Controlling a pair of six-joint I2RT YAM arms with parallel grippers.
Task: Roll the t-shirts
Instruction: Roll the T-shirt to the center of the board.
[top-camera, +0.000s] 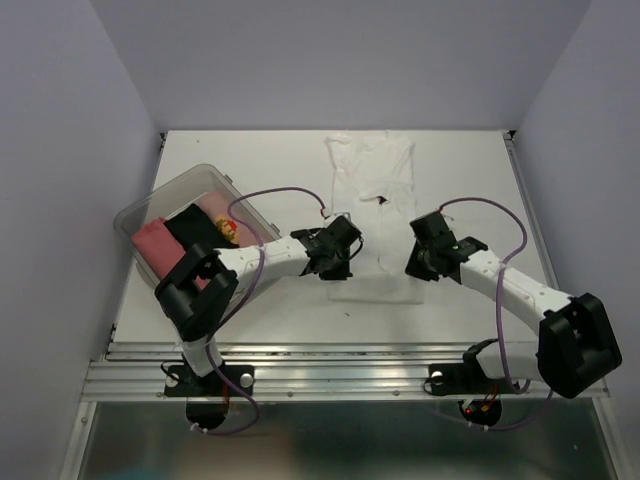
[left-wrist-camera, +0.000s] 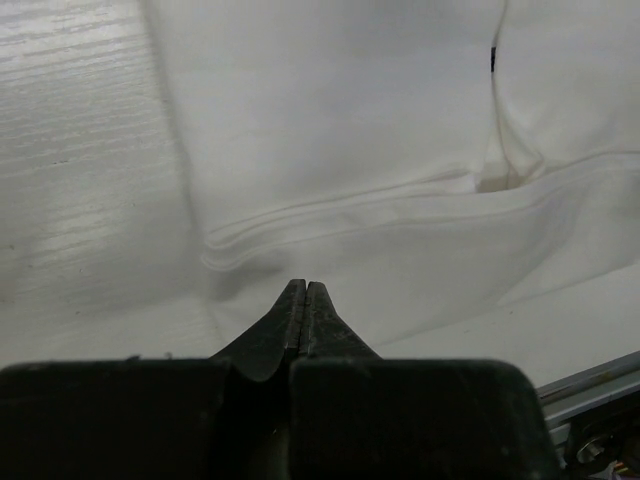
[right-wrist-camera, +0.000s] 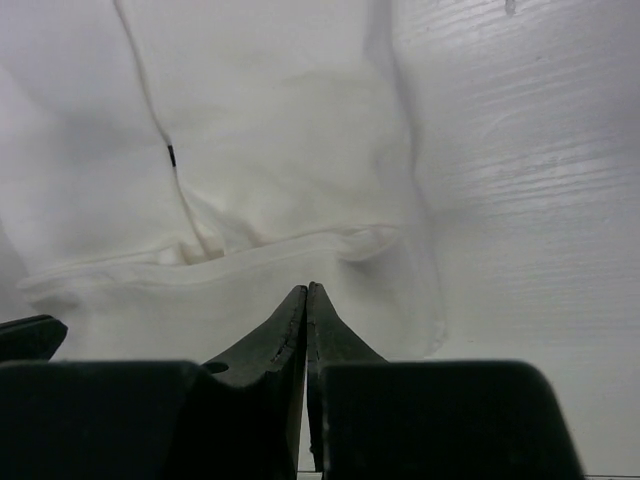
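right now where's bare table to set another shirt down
Bare white tabletop between the flat white t-shirt and the table's right edge; a smaller patch at the far left, between shirt and clear plastic tub. Crowded at the shirt's near end: left hand, right hand.

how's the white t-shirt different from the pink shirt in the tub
The white t-shirt lies spread out on the table; the pink shirt sits packed inside the clear tub beside a black shirt. The white t-shirt has the left gripper and the right gripper shut at its folded near edge; the pink shirt has no gripper near it. Both are soft cloth.
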